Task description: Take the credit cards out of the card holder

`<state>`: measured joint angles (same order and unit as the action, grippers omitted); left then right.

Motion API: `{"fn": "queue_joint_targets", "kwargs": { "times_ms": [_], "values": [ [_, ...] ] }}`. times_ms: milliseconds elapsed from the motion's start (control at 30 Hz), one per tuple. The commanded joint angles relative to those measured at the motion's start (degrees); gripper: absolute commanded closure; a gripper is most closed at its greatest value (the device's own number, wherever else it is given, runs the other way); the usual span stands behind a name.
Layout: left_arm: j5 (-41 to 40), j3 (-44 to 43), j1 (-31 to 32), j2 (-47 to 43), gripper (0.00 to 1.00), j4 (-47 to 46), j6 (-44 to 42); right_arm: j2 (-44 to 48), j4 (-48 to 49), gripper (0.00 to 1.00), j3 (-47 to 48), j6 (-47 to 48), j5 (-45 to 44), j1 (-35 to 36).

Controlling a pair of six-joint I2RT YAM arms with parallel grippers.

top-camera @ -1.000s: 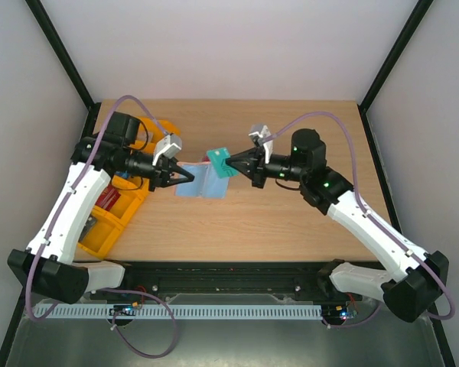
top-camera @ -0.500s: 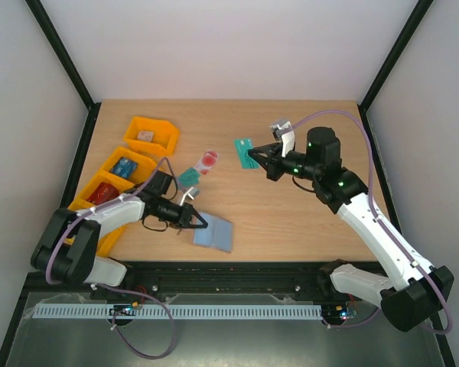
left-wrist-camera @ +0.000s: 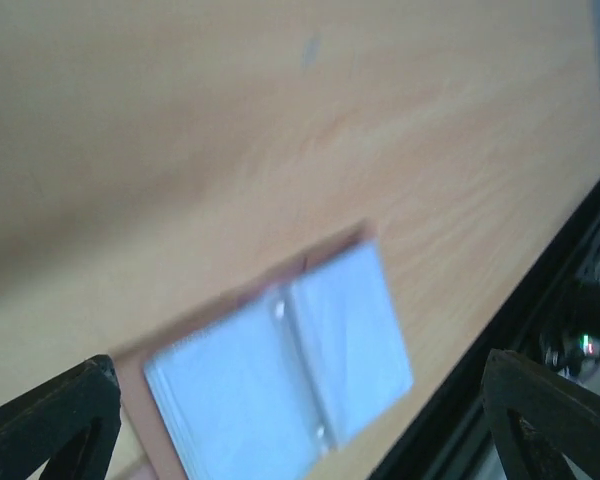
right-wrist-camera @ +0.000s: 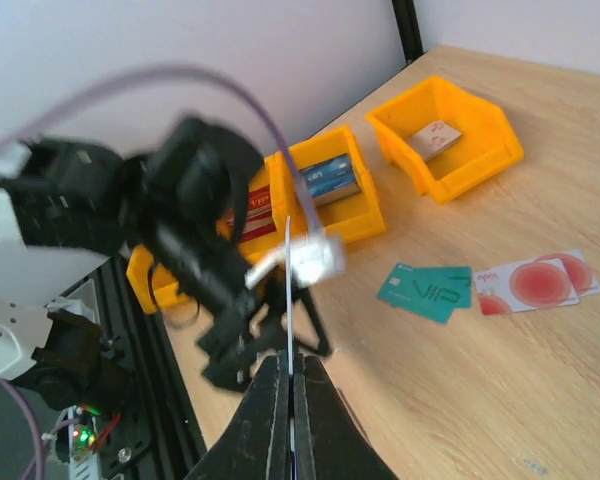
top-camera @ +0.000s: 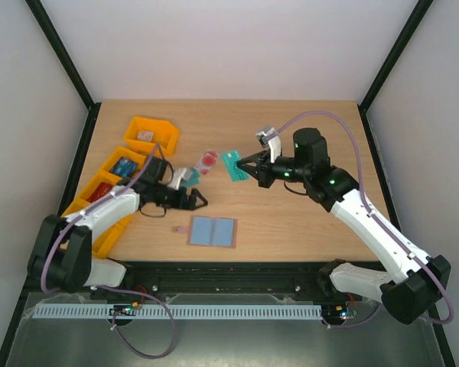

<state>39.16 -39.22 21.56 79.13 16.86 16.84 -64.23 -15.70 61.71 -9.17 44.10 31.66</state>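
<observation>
Stretched low, the left gripper (top-camera: pixel 196 200) gapes empty beside the open card holder (top-camera: pixel 212 231). The right gripper (top-camera: pixel 250 170), reaching inward, pinches a teal card (top-camera: pixel 232 163).

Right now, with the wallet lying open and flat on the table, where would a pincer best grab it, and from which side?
Probably the small tab sticking out of the wallet at its left edge, approached low from the left. The wallet lies spread flat, inside up, leaving nothing else narrow to pinch. The open left pincer is nearest.
</observation>
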Motion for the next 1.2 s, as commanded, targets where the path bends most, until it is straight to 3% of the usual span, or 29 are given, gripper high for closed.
{"fn": "queue_joint_targets", "kwargs": {
  "times_ms": [0, 100, 167, 233, 300, 433, 600, 667, 767, 867, 933, 1000, 1067, 1167],
  "values": [
    [-2.4, -12.3, -5.5, -6.6, 0.01, 7.9, -10.7, -2.2, -3.5, 0.98, 2.8, 2.1, 0.8, 1.8],
    [10.7, -19.8, -10.5, -8.9, 0.01, 13.2, -18.7, -4.1, -4.6, 0.98, 3.3, 3.7, 1.2, 3.6],
    [23.7, -24.6, -12.3, -9.6, 0.01, 21.5, -29.7, -5.9, -5.0, 0.98, 4.1, 4.8, 2.3, 5.2],
    [28.9, -30.8, -12.1, -9.3, 0.02, 33.9, -44.2, -7.7, -6.0, 0.98, 5.2, 6.1, 3.5, 7.0],
    [27.5, -34.1, -10.8, -8.9, 0.05, 40.6, -51.9, -9.6, -8.3, 0.98, 7.3, 8.5, 3.4, 9.1],
    [20.0, -34.5, -6.2, -8.4, 0.22, 41.9, -52.6, -11.6, -8.5, 0.98, 8.9, 10.2, 5.9, 11.9],
    [18.6, -34.6, -2.6, -7.6, 0.41, 43.9, -54.7, -12.5, -7.8, 0.98, 10.0, 10.5, 6.1, 13.6],
    [19.2, -34.6, -2.4, -7.5, 0.55, 43.1, -53.9, -13.3, -8.3, 0.98, 10.5, 11.0, 6.1, 14.3],
    [20.8, -35.1, -2.4, -7.5, 0.96, 42.5, -52.9, -13.9, -8.9, 0.98, 11.3, 11.7, 6.6, 14.8],
    [26.5, -35.3, -4.0, -8.7, 0.98, 43.2, -53.4, -12.4, -3.4, 0.98, 9.8, 9.0, 5.8, 14.7],
    [31.0, -34.6, -7.8, -9.9, 0.98, 39.5, -48.6, -10.1, 6.6, 0.76, 5.8, 1.1, -0.7, 13.9],
    [32.7, -33.0, -12.4, -10.8, 0.98, 30.9, -37.1, -8.6, 21.2, 0.54, -0.6, -10.4, -3.1, 11.7],
    [32.2, -31.0, -15.9, -11.5, 0.98, 20.9, -23.3, -8.7, 39.3, 0.4, -6.3, -23.6, -4.8, 10.9],
    [28.9, -28.6, -18.3, -11.7, 0.98, 9.4, -6.1, -11.5, 61.9, 0.34, -12.3, -39.2, -10.8, 12.5]
  ]
}}
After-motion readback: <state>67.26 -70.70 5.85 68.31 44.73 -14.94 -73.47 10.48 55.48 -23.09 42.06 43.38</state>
